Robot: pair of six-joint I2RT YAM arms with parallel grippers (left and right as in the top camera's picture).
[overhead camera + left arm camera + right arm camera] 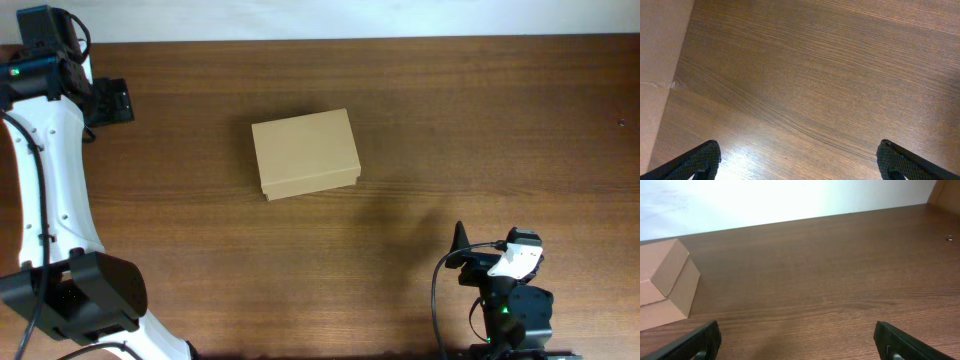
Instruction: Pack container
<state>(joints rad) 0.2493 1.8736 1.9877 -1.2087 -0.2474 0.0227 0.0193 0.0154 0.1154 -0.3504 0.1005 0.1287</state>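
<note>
The container (305, 153) is a tan cardboard box with its lid shut, lying flat at the middle of the brown table. It also shows at the left edge of the right wrist view (665, 285). My left gripper (115, 100) is at the far left back of the table, well to the left of the box. In the left wrist view it (800, 147) is open wide and empty over bare wood. My right gripper (460, 240) is near the front right, apart from the box. In its own view it (797, 327) is open wide and empty. No items to pack are in view.
The table's back edge (400, 40) meets a white wall. A small speck (622, 123) lies at the far right, also seen in the right wrist view (950, 238). A tan surface (657, 60) fills the left wrist view's left edge; I cannot tell what it is.
</note>
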